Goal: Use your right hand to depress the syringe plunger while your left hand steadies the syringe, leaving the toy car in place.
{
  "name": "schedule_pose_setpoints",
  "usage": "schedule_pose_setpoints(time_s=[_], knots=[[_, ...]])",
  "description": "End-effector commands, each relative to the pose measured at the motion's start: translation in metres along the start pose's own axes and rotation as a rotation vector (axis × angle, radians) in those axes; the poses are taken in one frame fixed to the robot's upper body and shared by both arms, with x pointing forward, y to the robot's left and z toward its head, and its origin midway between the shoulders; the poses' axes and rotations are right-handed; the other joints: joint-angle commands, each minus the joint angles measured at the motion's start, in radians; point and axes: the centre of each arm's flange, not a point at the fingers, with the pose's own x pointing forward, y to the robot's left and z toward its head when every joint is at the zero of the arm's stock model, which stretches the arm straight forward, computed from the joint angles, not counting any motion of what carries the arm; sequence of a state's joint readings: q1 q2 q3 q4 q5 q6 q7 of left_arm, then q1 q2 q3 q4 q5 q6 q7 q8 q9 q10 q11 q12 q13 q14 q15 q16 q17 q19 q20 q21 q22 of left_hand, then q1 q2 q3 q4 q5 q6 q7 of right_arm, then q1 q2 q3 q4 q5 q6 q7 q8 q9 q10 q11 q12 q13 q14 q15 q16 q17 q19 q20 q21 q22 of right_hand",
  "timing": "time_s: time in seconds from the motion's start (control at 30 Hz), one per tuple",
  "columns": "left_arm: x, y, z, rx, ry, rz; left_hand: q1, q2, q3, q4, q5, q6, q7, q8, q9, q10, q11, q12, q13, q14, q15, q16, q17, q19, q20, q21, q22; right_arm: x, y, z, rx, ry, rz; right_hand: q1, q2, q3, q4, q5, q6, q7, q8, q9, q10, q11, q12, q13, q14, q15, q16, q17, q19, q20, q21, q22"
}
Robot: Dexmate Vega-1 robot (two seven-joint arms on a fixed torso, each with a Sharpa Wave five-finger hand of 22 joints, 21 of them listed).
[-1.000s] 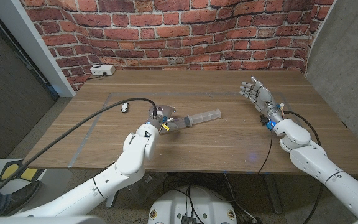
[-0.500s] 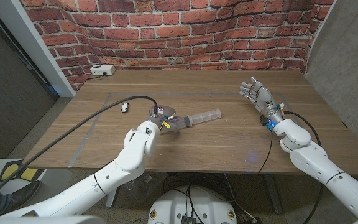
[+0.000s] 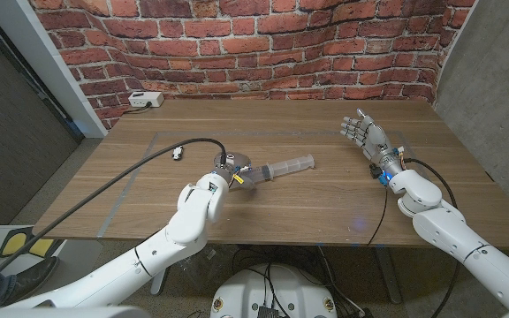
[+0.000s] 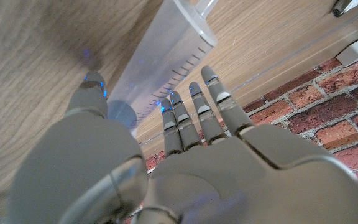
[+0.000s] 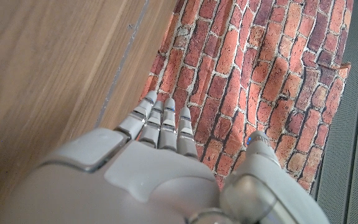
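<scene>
I've got the syringe [image 3: 281,166] lying on its side near the middle of the wooden table [image 3: 325,203], plunger end pointing toward my right, clear barrel toward my left hand [image 3: 231,168]. That left hand sits right at the barrel end, and through the left wrist camera the barrel [image 4: 160,68] runs up between thumb and fingers [image 4: 194,115], which reach along it spread, not wrapped; I can't tell whether they touch it. My right hand [image 3: 364,134] is raised well apart at the far right, fingers spread, holding nothing. A small toy car [image 3: 177,152] sits by the black cable [image 3: 140,163]. A white box [image 3: 146,100] rests at the brick wall [image 3: 263,44].
</scene>
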State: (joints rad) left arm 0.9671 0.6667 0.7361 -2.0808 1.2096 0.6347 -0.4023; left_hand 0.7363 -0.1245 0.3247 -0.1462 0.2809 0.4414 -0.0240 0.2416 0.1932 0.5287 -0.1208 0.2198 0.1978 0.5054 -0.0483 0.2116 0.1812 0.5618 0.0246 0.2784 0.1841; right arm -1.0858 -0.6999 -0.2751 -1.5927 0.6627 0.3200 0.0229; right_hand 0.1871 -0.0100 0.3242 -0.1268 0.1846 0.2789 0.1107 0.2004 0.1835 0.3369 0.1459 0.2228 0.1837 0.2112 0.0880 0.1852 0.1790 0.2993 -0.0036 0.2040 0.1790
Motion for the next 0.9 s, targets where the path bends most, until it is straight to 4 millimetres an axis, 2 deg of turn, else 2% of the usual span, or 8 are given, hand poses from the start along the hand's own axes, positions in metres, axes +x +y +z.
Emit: schedule_pose_setpoints(time_s=[0.03, 0.2, 0.47, 0.73, 0.9], knots=[[0.0065, -0.0048, -0.0018, -0.031, -0.024, -0.045, 0.02, 0.008, 0.013, -0.004, -0.005, 0.0, 0.012, -0.002, 0.003, 0.003, 0.008, -0.004, 0.003, 0.001, -0.039, -0.005, 0.002, 0.025, -0.001, 0.012, 0.0, 0.0011, 0.0029, -0.0022, 0.006, 0.009, -0.002, 0.011, 0.002, 0.0, -0.004, -0.003, 0.007, -0.002, -0.001, 0.006, 0.01, 0.001, 0.001, 0.005, 0.011, 0.002, 0.003, 0.004, 0.01, 0.0, 0.006, 0.006], [0.0081, -0.0051, 0.0003, -0.038, -0.036, -0.057, 0.048, 0.019, 0.022, -0.008, -0.014, 0.011, 0.021, -0.001, 0.003, 0.019, 0.014, -0.002, 0.003, 0.023, -0.031, -0.001, 0.001, 0.058, -0.012, 0.019, -0.002, 0.0003, 0.0029, -0.0025, 0.005, 0.007, -0.004, 0.011, 0.002, 0.0, -0.004, -0.003, 0.007, -0.002, -0.001, 0.006, 0.01, 0.001, 0.001, 0.005, 0.01, 0.003, 0.002, 0.004, 0.01, 0.0, 0.006, 0.006], [0.0105, -0.0035, 0.0036, -0.054, -0.054, -0.065, 0.113, 0.041, 0.047, -0.015, -0.036, 0.063, 0.029, 0.01, 0.003, 0.066, 0.007, 0.005, 0.003, 0.077, -0.042, 0.005, 0.0, 0.111, -0.032, 0.026, -0.005, -0.0028, 0.002, -0.0022, 0.006, 0.006, -0.008, 0.01, 0.002, -0.001, -0.003, -0.003, 0.007, -0.002, -0.001, 0.006, 0.009, 0.0, 0.001, 0.005, 0.011, 0.002, 0.002, 0.005, 0.01, -0.001, 0.006, 0.006], [0.0121, -0.0023, 0.0058, -0.077, -0.062, -0.063, 0.209, 0.092, 0.093, -0.02, -0.071, 0.109, 0.037, 0.015, 0.003, 0.114, 0.01, 0.008, 0.004, 0.13, -0.051, 0.006, 0.0, 0.162, -0.057, 0.03, -0.007, -0.0044, 0.0006, -0.0007, -0.001, 0.001, -0.002, 0.01, 0.002, -0.002, -0.003, -0.003, 0.007, -0.002, -0.002, 0.006, 0.008, 0.0, 0.0, 0.005, 0.011, 0.001, 0.002, 0.005, 0.01, 0.0, 0.005, 0.006], [0.0135, -0.001, 0.0064, -0.09, -0.06, -0.058, 0.279, 0.143, 0.133, -0.023, -0.078, 0.129, 0.053, 0.013, 0.004, 0.137, 0.018, 0.008, 0.004, 0.149, -0.049, 0.003, 0.003, 0.178, -0.054, 0.028, -0.007, -0.0038, -0.0003, 0.0004, 0.007, 0.0, -0.004, 0.01, 0.002, -0.002, -0.003, -0.003, 0.007, -0.002, -0.002, 0.006, 0.009, 0.0, 0.0, 0.005, 0.01, 0.001, 0.002, 0.005, 0.011, -0.001, 0.006, 0.006]])
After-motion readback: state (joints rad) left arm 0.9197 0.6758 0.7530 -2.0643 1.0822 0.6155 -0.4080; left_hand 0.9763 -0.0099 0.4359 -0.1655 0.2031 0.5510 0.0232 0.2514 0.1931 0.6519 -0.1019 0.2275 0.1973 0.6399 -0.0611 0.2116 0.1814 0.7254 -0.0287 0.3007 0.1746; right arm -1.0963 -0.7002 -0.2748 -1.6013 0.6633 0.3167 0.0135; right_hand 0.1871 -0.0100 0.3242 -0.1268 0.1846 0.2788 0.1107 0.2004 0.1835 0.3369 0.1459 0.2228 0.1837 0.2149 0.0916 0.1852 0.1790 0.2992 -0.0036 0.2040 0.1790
